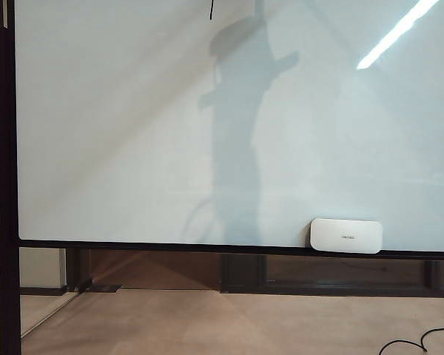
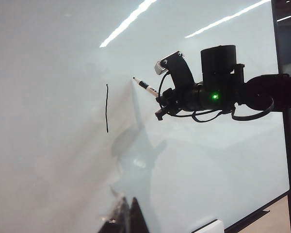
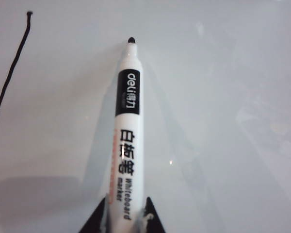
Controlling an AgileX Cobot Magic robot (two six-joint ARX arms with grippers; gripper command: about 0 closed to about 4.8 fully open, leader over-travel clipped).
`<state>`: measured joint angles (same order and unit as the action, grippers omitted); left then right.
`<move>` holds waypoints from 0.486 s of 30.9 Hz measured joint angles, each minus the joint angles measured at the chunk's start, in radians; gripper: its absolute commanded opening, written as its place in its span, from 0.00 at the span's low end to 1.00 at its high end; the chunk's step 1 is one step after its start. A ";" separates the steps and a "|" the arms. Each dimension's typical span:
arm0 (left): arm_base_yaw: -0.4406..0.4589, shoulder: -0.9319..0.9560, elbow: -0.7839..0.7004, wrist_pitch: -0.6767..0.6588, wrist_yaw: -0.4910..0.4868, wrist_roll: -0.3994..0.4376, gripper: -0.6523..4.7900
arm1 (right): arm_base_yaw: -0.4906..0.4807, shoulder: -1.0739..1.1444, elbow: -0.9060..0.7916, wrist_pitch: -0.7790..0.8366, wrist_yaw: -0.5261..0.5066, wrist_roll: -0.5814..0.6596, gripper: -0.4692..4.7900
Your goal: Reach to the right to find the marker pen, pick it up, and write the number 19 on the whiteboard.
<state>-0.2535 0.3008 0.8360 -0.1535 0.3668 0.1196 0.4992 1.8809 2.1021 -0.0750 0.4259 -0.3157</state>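
One stroke of the number 19 (image 2: pixel 106 108) drawn on the whiteboard (image 2: pixel 48 170); marker pen (image 3: pixel 127 131) pinched in right hand (image 3: pixel 123 213), tip beside it for the nine. Left hand (image 2: pixel 123 216) back, state unclear.

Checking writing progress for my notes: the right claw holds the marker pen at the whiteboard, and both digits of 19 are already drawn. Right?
Not quite. Only one vertical stroke is on the whiteboard; the left wrist view shows no 9 yet. The right claw does hold the marker pen at the board.
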 measured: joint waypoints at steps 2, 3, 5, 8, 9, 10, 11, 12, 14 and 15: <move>0.000 0.000 0.000 0.000 0.000 0.000 0.11 | 0.000 0.000 0.000 0.008 0.000 0.000 0.09; 0.000 0.000 0.000 0.000 0.000 0.000 0.11 | 0.000 0.004 0.000 0.010 0.000 0.000 0.09; 0.000 0.000 0.000 0.000 0.000 0.000 0.11 | 0.000 0.011 0.000 0.009 0.000 0.000 0.09; 0.000 0.000 0.000 0.000 0.000 0.000 0.11 | 0.000 0.018 0.000 0.007 0.000 0.000 0.09; 0.000 0.000 0.000 0.000 0.000 0.000 0.11 | 0.000 0.019 0.000 0.009 0.000 0.000 0.09; 0.000 0.000 0.000 0.000 0.000 0.000 0.11 | -0.001 0.019 0.000 0.009 0.000 0.000 0.09; 0.000 0.000 0.000 0.000 0.000 0.000 0.11 | -0.005 0.019 0.000 0.009 0.000 0.000 0.09; 0.000 0.000 0.000 0.000 0.000 0.000 0.11 | -0.006 0.020 0.000 0.009 0.000 0.000 0.09; 0.000 0.000 0.000 0.000 0.000 0.009 0.11 | -0.015 0.023 0.000 0.009 -0.003 0.000 0.09; 0.000 0.000 0.000 0.000 0.000 0.019 0.11 | -0.017 0.023 0.000 0.009 -0.005 0.000 0.09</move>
<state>-0.2535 0.3004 0.8360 -0.1532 0.3664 0.1390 0.4820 1.9041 2.1025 -0.0662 0.4213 -0.3153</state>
